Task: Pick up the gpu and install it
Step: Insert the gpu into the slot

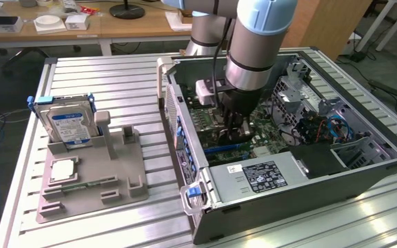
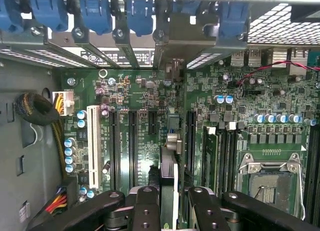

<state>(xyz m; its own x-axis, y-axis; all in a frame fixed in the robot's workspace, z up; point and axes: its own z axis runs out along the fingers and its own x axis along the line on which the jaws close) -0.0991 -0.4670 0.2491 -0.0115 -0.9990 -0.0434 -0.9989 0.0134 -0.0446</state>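
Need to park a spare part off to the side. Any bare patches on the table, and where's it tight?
Free: the slatted table behind the grey parts fixture, up to the far edge; also the strip between fixture and PC case. Crowded: the fixture holds the hard drive and a CPU; inside the case the tool holds the gpu above the motherboard slots.

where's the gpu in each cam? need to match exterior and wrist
Exterior view: the thin flat dark gpu card hangs under the arm's black fingers, inside the open grey computer case.
Wrist view: the gpu card is seen edge-on, gripped between the two fingers, over the long black expansion slots.
Shared landmark: the green motherboard beneath it.
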